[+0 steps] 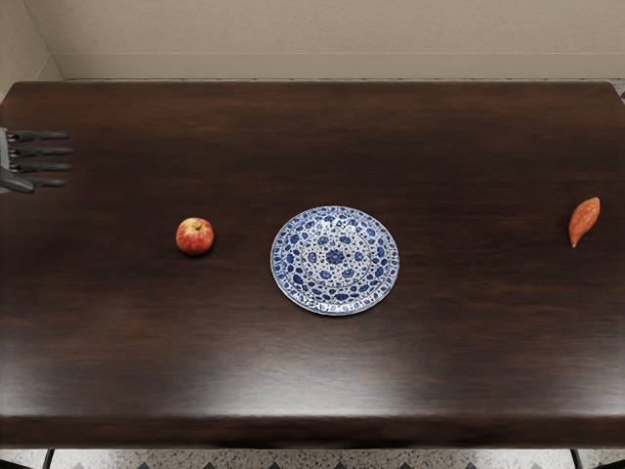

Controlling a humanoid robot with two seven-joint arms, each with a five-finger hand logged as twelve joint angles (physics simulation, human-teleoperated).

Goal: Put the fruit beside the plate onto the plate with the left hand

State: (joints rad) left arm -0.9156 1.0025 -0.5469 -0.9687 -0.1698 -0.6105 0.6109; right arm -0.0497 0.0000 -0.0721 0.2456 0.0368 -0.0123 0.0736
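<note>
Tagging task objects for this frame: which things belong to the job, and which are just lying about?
Job:
- apple, left of the plate
- plate, nothing on it
- left robot hand, open, at the left edge

Lying about:
- sweet potato, far right

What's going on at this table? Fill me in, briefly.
Nothing is being handled yet. The robot's dark left hand shows at the left edge of the dark wooden table, fingers extended and holding nothing. The round red apple sits on the table just left of the blue-and-white patterned plate, not on it. An orange tapered vegetable lies far off near the right edge.
</note>
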